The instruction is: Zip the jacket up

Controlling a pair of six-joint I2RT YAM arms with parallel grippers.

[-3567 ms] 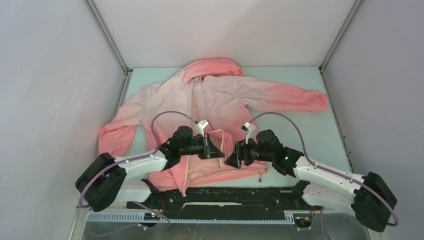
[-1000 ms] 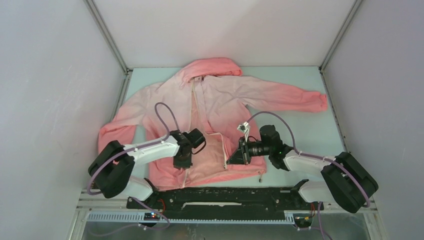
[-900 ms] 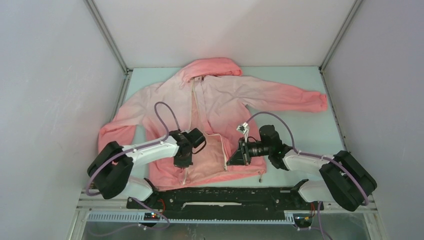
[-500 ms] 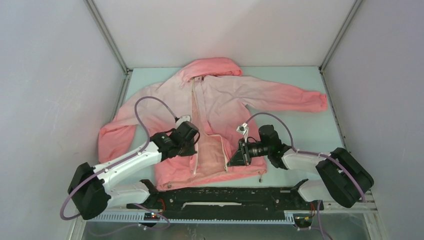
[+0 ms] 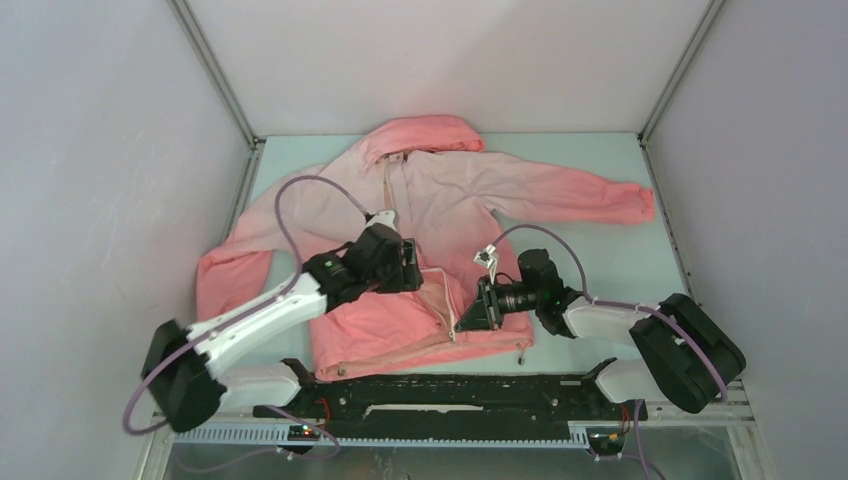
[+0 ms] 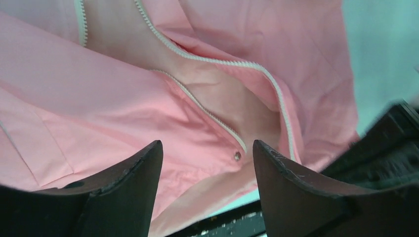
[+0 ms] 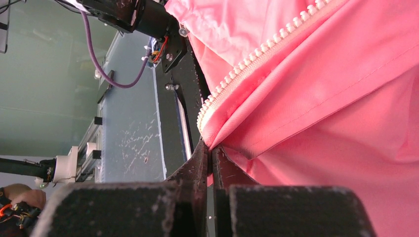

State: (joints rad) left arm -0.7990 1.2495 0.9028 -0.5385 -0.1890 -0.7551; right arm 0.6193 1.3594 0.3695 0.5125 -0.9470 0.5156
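Note:
The pink jacket (image 5: pixel 470 195) lies flat on the table, hood at the far end, with its whitish zipper (image 6: pixel 207 111) undone in the lower half. My left gripper (image 5: pixel 408 268) hovers over the jacket's middle, open, with nothing between its fingers (image 6: pixel 143 168); the left wrist view shows the two zipper edges and a small metal snap (image 6: pixel 237 156) below it. My right gripper (image 7: pixel 211 148) is shut on the right front edge of the jacket (image 7: pixel 346 123) near the hem, just below the zipper teeth (image 7: pixel 257 54).
A black rail (image 5: pixel 450 385) runs along the near edge just below the hem. The teal table (image 5: pixel 620 260) is boxed in by grey walls on three sides. The right sleeve (image 5: pixel 600 200) stretches toward the right wall.
The left arm has swung from the hem up and to the right, drawing the left front panel over toward the right zipper edge. Its gripper has shut and then opened. The right arm has drawn its elbow in, and its gripper has turned and shut.

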